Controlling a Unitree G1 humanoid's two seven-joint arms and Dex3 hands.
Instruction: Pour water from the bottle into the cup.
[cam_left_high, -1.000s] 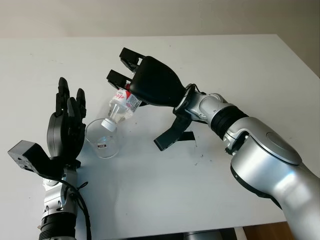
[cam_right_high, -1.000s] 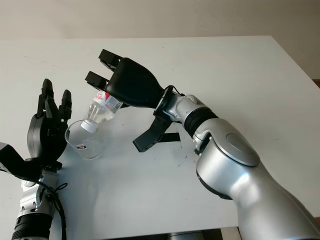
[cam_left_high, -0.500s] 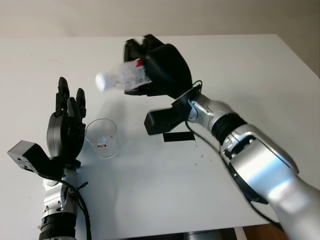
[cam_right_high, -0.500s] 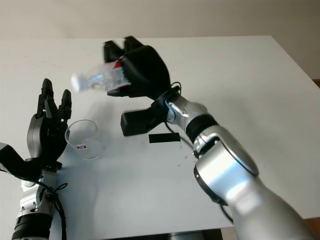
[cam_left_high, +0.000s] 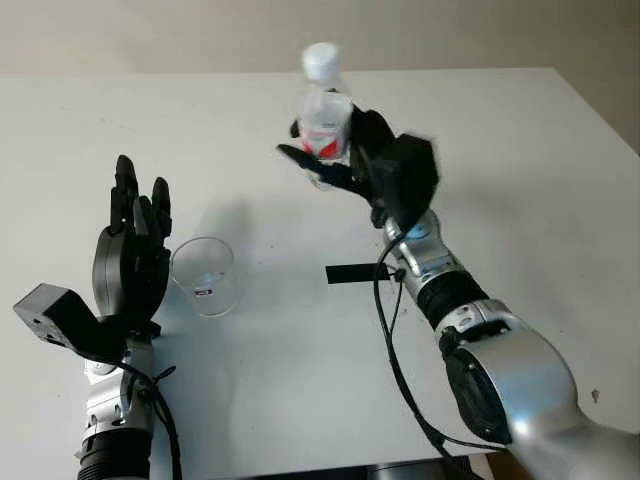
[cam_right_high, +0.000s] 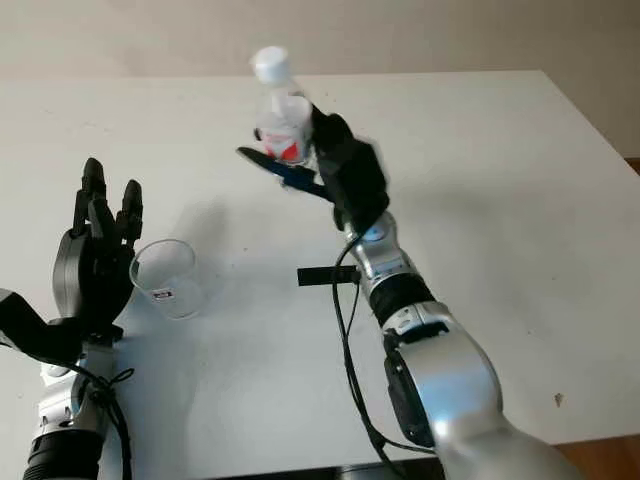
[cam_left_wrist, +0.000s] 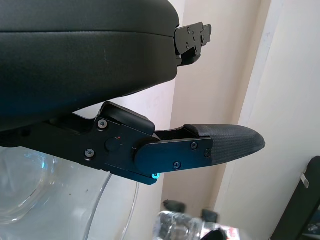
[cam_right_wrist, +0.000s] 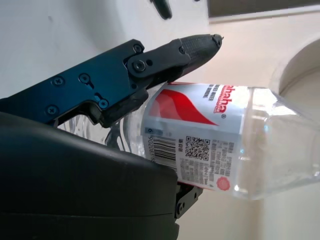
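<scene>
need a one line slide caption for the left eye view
Right hand holds the bottle upright above the white table, while the open left hand stands beside the clear cup.

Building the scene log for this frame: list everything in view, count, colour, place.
Bottle: one, clear plastic with a white cap and a red and white label, upright, held up above the far middle of the table.
Cup: one, clear, with a small label, standing on the table just beside the left hand.
Black strip: one, black, flat on the table near the middle, below the raised bottle.
Table: one, white, under everything.
Wall: beige, behind the table's far edge.
Left hand: black, open, upright next to the cup at the near left.
Right hand: black, gripping the bottle, on a silver arm.
</scene>
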